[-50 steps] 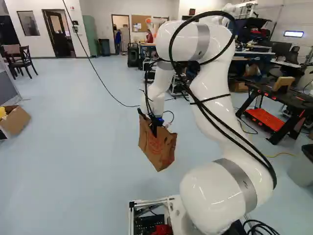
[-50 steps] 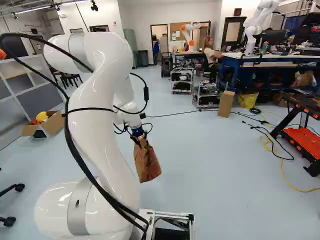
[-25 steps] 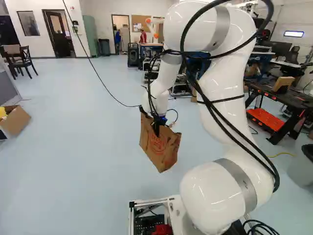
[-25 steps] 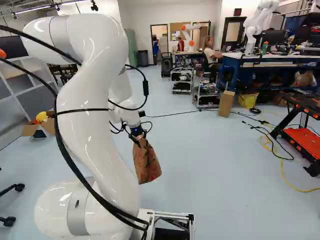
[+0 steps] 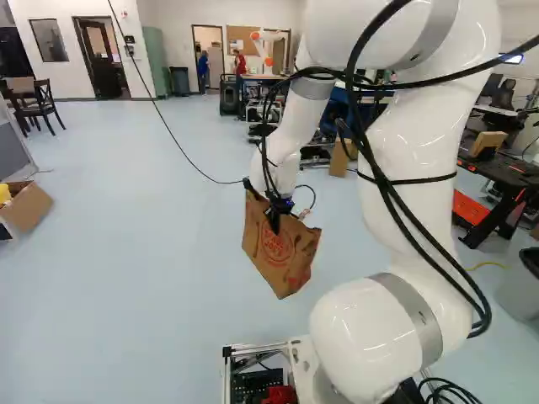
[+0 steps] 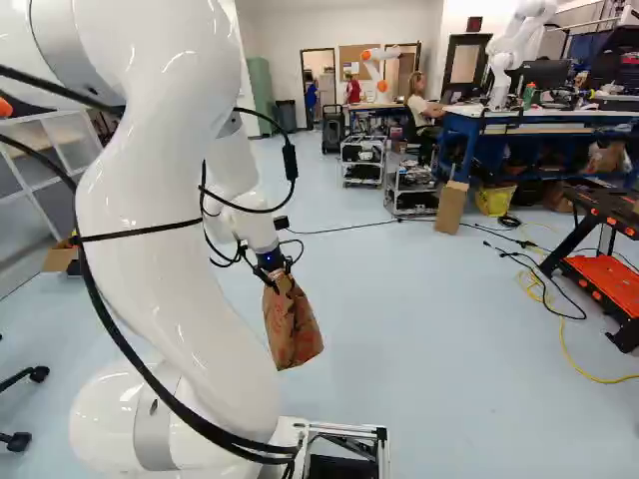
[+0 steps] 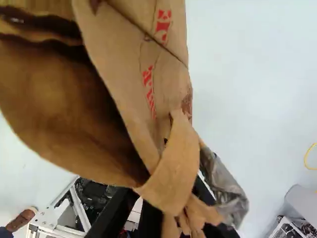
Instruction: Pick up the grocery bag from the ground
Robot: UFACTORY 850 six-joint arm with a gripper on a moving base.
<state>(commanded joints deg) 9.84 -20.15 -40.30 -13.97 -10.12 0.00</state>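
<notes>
Plainly, our gripper is closed on the grocery bag, its black fingers pinching the gathered paper near the top, where the handle loops across in the wrist view. We judge that a sensible hold, since the weight can hang below the grip; yet the bag tilts in the left base view and its mouth gapes, probably because we have it off-centre. A crumpled grey piece lies against the handle; we cannot tell what it is. Below, the bag appears clear of the floor, so the pick-up looks essentially done. The arm holds it out ahead of the base, which keeps the paper off the frame. We would next hold it steady, lest the handle tear or slip.
</notes>
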